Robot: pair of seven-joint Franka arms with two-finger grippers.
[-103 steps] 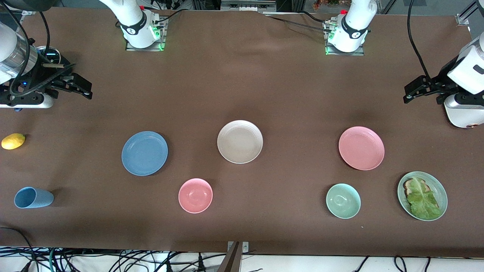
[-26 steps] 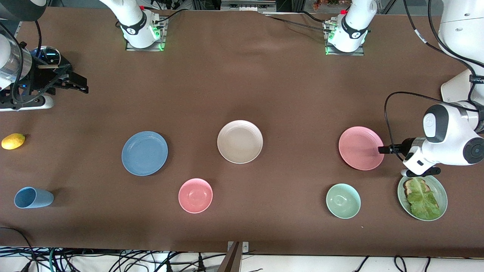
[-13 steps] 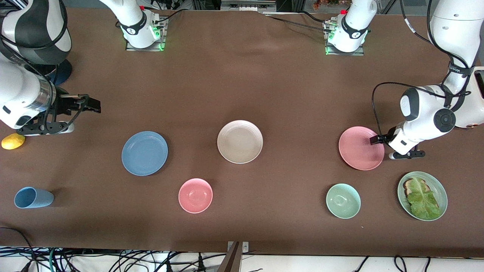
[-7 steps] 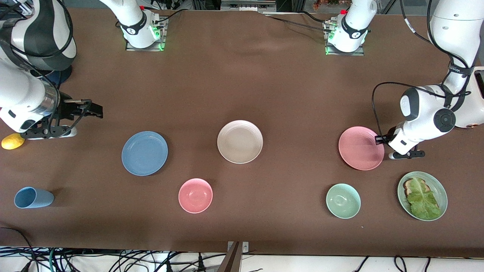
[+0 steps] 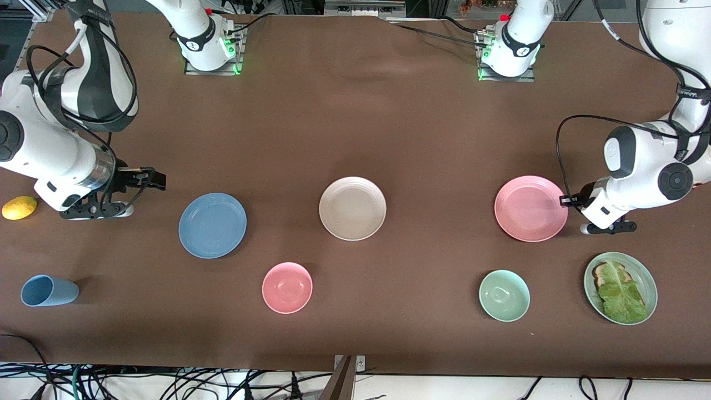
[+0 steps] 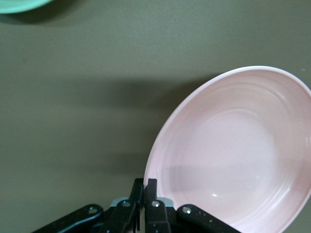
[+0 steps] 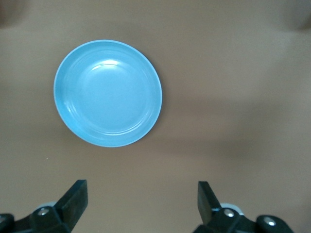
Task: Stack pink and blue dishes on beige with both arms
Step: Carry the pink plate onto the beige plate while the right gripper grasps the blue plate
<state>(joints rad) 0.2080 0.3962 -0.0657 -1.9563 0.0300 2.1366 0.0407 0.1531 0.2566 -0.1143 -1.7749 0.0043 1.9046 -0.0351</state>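
Note:
The pink plate [image 5: 530, 208] is raised a little off the table at the left arm's end, and my left gripper [image 5: 563, 201] is shut on its rim. In the left wrist view the two fingers [image 6: 151, 190] pinch the edge of the pink plate [image 6: 228, 150], which tilts up. The blue plate [image 5: 212, 225] lies flat toward the right arm's end. My right gripper [image 5: 155, 179] hangs open beside it, apart from it. In the right wrist view the blue plate [image 7: 108, 93] lies ahead of the open right gripper [image 7: 141, 194]. The beige plate [image 5: 352, 208] lies bare in the middle.
A pink bowl [image 5: 287, 287] and a mint-green bowl [image 5: 504, 295] sit nearer the front camera. A green plate with toast and lettuce [image 5: 644, 278] lies near the left arm. A light-blue cup [image 5: 49, 290] and a lemon [image 5: 19, 207] lie at the right arm's end.
The left gripper has shut on the pink plate's rim and raised the plate a little. The right arm has swung in toward the blue plate, its gripper still open.

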